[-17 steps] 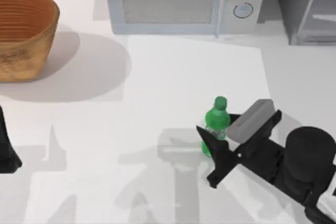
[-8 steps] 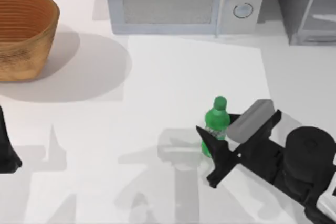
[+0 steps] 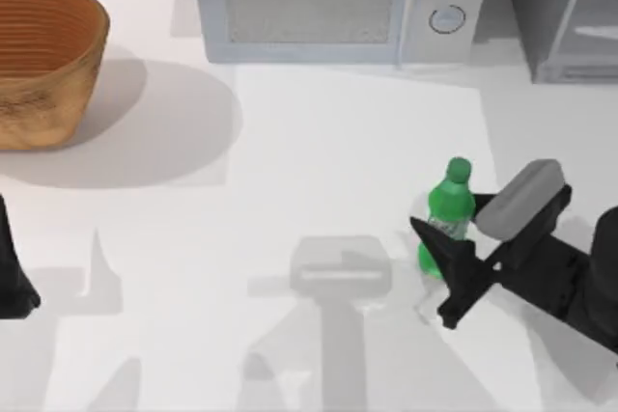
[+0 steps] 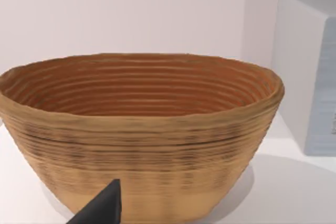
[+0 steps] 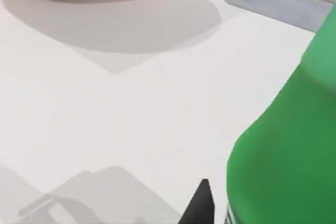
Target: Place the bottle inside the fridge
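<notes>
The green bottle [image 3: 449, 207] stands upright in my right gripper [image 3: 446, 231], which is shut on its body at the table's right. Its shadow lies well off to the left on the tabletop, so it hangs above the surface. In the right wrist view the bottle [image 5: 286, 150] looms close beside one dark fingertip [image 5: 202, 205]. The fridge [image 3: 565, 12], dark grey with a pale framed door, stands at the far right corner, behind the bottle. My left arm [image 3: 12, 277] is parked at the table's left edge.
A light grey microwave [image 3: 328, 2] with two round knobs stands at the back centre, left of the fridge. A woven basket [image 3: 43, 55] sits at the back left, and the basket [image 4: 142, 129] is close in the left wrist view.
My right gripper has carried the bottle to the right and up off the table; its shadow has separated from it. The left arm has not moved.
</notes>
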Motion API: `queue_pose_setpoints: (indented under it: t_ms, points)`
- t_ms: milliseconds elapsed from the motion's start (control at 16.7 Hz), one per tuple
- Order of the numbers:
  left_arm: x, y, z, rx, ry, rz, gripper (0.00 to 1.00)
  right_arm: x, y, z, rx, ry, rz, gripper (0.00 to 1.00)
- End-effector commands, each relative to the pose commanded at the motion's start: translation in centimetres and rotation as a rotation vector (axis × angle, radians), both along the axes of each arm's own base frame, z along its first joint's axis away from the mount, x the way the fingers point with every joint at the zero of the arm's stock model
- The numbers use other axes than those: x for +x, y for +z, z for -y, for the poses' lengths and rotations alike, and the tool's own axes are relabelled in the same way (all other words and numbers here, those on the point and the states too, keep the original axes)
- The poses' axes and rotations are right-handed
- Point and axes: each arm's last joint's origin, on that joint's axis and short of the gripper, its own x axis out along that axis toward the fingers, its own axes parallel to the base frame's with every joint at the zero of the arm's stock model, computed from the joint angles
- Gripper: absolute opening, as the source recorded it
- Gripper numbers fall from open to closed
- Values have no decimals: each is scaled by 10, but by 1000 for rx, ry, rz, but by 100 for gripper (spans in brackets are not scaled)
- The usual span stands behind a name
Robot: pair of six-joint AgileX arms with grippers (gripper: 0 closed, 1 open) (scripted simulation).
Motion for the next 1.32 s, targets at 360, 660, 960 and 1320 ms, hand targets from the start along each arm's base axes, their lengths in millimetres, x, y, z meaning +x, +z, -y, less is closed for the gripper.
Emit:
queue_pose_setpoints:
  t_ms: [360,660,960,1320]
  points:
    - [0,0,0,0,0,0,100,-4,29,52,19,0,29,1]
    - [0,0,0,0,0,0,100,-6,28,54,17,1,21,1]
    - [0,0,0,0,0,0,100,-10,35,58,17,-35,29,1]
    - [0,0,0,0,0,0,100,-27,61,73,21,-177,64,1]
